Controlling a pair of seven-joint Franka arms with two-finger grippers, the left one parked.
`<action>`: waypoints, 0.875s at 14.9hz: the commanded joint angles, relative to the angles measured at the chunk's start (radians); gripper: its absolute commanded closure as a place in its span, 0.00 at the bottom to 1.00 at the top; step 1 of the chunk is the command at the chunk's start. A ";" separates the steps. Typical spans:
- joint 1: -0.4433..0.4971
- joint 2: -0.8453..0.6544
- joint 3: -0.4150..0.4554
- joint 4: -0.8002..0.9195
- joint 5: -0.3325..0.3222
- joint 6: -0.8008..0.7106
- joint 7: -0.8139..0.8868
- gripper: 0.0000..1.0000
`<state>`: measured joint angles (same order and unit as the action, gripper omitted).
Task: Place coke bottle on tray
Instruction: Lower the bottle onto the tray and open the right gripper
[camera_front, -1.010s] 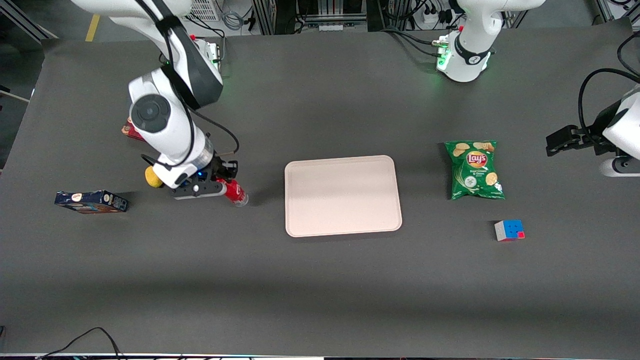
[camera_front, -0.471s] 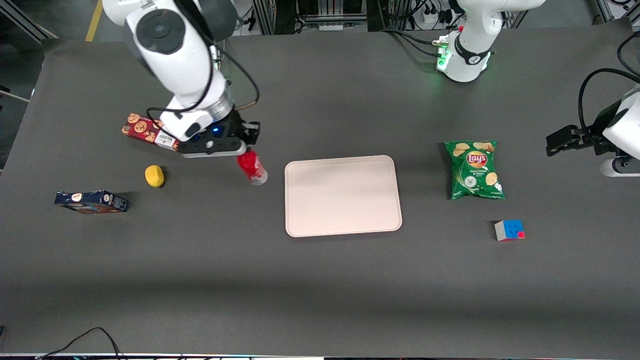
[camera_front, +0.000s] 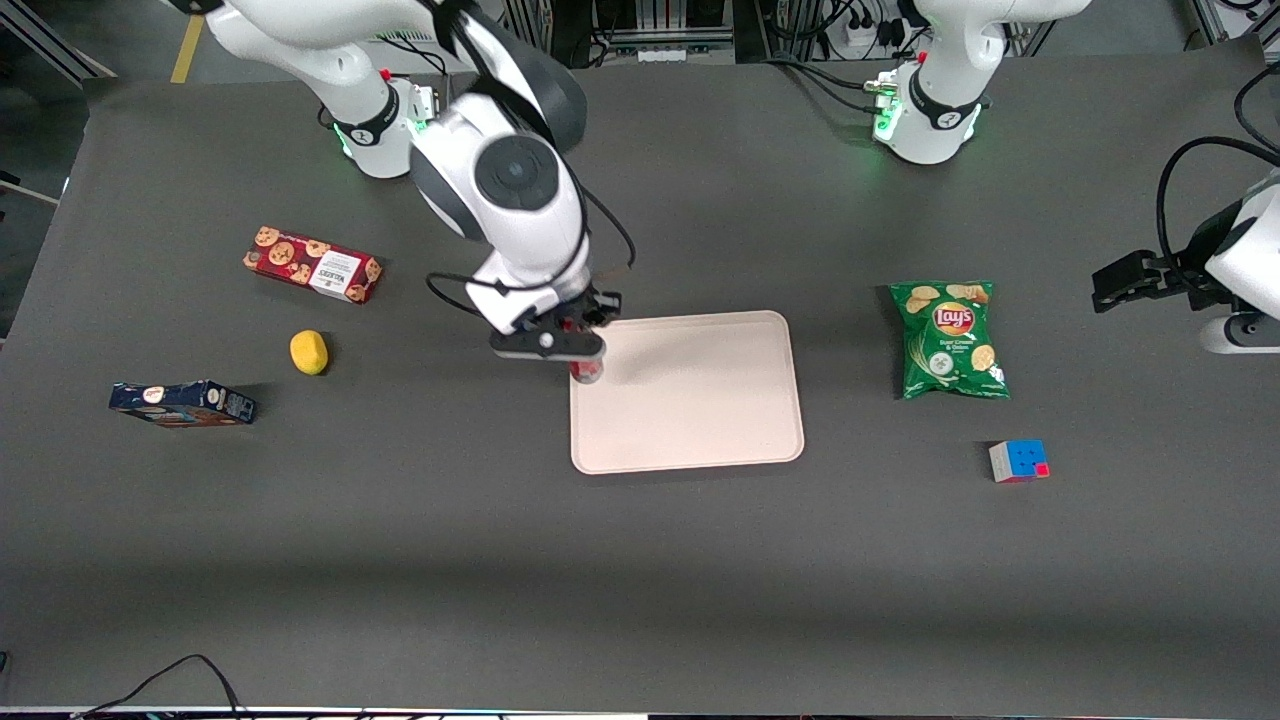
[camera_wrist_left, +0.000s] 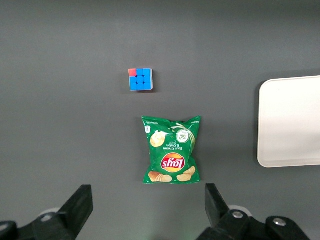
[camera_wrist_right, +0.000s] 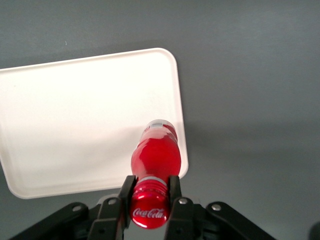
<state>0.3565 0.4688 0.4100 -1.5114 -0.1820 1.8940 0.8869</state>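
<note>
My right gripper (camera_front: 577, 340) (camera_wrist_right: 149, 192) is shut on the neck of the coke bottle (camera_wrist_right: 155, 155), just under its red cap. The bottle (camera_front: 586, 372) hangs upright, its clear base pointing down, above the edge of the tray (camera_front: 700, 400) that faces the working arm's end of the table. In the right wrist view the bottle's base lies over the pale tray (camera_wrist_right: 75, 120) just inside its rim, near a rounded corner. I cannot tell whether the base touches the tray. The tray's end also shows in the left wrist view (camera_wrist_left: 292, 120).
A red cookie box (camera_front: 312, 264), a yellow lemon-like object (camera_front: 309, 352) and a dark blue box (camera_front: 182, 403) lie toward the working arm's end. A green chip bag (camera_front: 950, 340) (camera_wrist_left: 171, 149) and a colour cube (camera_front: 1019, 460) (camera_wrist_left: 140, 79) lie toward the parked arm's end.
My right gripper has lifted the coke bottle from beside the yellow object and carried it sideways to the tray's edge. The cookie box and the yellow object are uncovered now.
</note>
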 joint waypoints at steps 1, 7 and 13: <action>0.010 0.097 -0.002 0.069 -0.031 0.055 0.040 1.00; 0.010 0.154 -0.007 0.065 -0.039 0.094 0.047 1.00; 0.004 0.168 -0.014 0.065 -0.039 0.108 0.047 0.39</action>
<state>0.3562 0.6204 0.3967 -1.4778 -0.1943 1.9935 0.9019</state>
